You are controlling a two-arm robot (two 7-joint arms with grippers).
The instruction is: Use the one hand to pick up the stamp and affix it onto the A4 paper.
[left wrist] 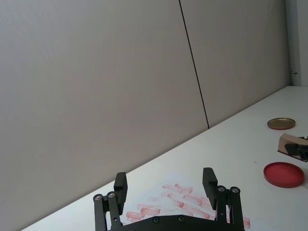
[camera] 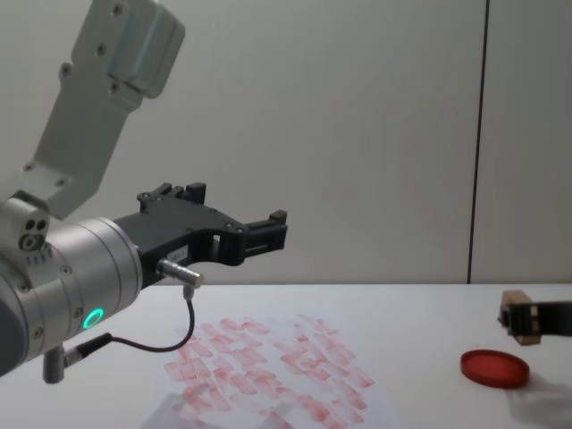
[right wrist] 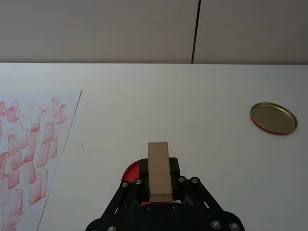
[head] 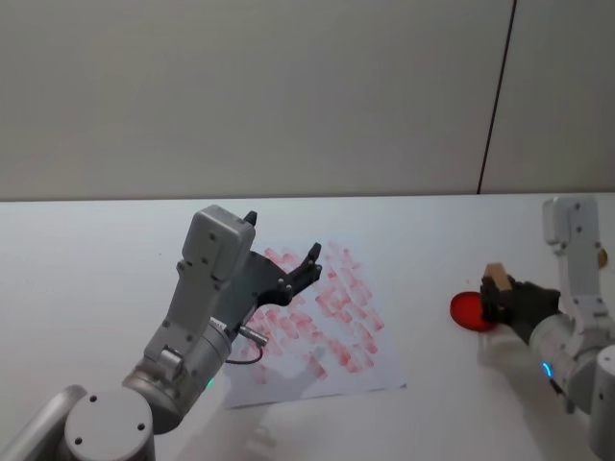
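- Where the white table runs back to a plain wall, the A4 paper lies flat on it, left of centre in the head view, its surface covered with rows of small red rectangular marks; its edge also shows in the right wrist view.
- Raised above the sheet is the left arm, the one with the green ring, and its left gripper hangs over the far part of the paper with the two black fingers spread apart and nothing between them; the left wrist view shows the same wide gap with the stamped marks below it.
- Over at the right side of the table, well apart from the paper, the hand with the blue ring reaches in low from the right edge, and its jaws are clamped on the stamp.
- A flat red round ink pad rests on the table on the paper's side of that hand; in the right wrist view its red rim shows just below the gripper's front.
- Farther out on the table lies a round gold-coloured lid, off to one side and apart from the pad.
- Smallest is the stamp, a light tan wooden block held between the black fingers, poking out past them; from the chest view it sits just above the pad, not visibly touching it.
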